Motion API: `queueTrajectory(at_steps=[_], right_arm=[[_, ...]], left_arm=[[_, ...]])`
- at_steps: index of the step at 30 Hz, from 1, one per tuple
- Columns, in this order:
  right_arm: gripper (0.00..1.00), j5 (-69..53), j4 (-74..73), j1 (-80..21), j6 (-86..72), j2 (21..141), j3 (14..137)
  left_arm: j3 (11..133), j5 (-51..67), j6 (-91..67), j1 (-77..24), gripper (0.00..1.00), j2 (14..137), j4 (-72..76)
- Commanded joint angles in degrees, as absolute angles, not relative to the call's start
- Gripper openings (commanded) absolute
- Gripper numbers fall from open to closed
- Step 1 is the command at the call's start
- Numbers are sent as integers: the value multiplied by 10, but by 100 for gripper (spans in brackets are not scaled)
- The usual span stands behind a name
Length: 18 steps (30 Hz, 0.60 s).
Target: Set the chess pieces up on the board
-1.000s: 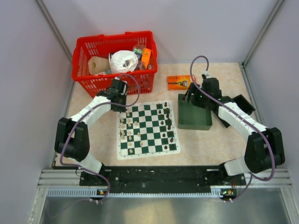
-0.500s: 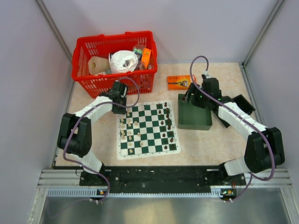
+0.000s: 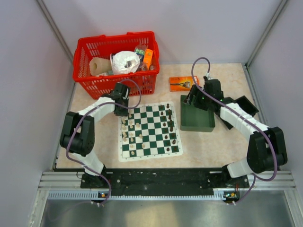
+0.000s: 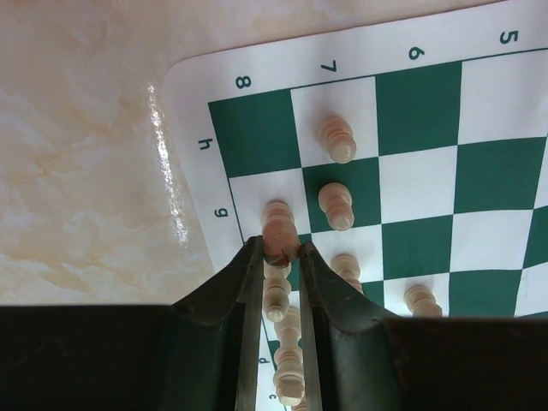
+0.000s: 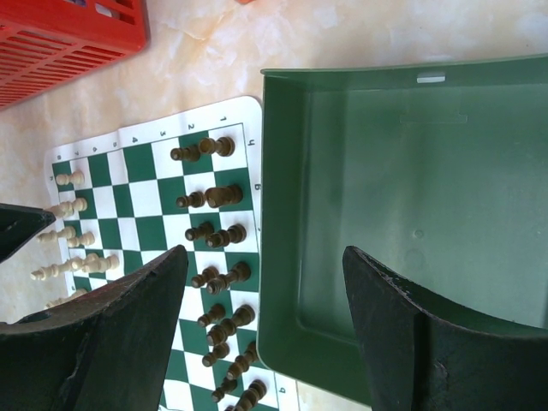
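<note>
Chess pieces (image 3: 169, 124) stand on the board (image 3: 150, 126), cream ones along its left side and dark ones along its right. At the far-left corner, the left gripper (image 4: 280, 253) pinches a cream piece (image 4: 278, 224) on a white square. The right gripper (image 5: 265, 261) hangs over the dark green tray (image 5: 402, 171) beside the board, jaws spread. A red basket (image 3: 94, 80) crowds in behind the left arm (image 3: 97, 108), whose elbow has swung inward since a second ago.

One board (image 3: 150, 130), one red basket (image 3: 116, 37), one green tray (image 3: 196, 127), one orange box (image 3: 181, 83). Maybe sixteen dark chess pieces (image 5: 214, 196); cream chess pieces (image 4: 336, 205) too bunched to count.
</note>
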<state>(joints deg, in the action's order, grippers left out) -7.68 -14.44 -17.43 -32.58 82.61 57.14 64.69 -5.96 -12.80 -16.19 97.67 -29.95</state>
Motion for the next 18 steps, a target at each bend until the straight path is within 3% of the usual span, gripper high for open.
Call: queueTrajectory(at_steps=[1, 9, 12, 14, 18], right_arm=[[73, -82, -134, -172, -323, 822, 597], [73, -83, -136, -172, -321, 821, 597], [74, -85, -136, -172, -320, 820, 597], [74, -85, -137, -172, -320, 819, 596], [74, -84, -139, -172, -320, 817, 596]], left_arm=[[640, -55, -141, -160, 9, 981, -279], [638, -66, -142, -159, 32, 972, -278], [639, -65, -144, -159, 34, 967, -278], [638, -66, -145, -160, 49, 958, -277], [649, -75, -143, -160, 59, 938, -290]])
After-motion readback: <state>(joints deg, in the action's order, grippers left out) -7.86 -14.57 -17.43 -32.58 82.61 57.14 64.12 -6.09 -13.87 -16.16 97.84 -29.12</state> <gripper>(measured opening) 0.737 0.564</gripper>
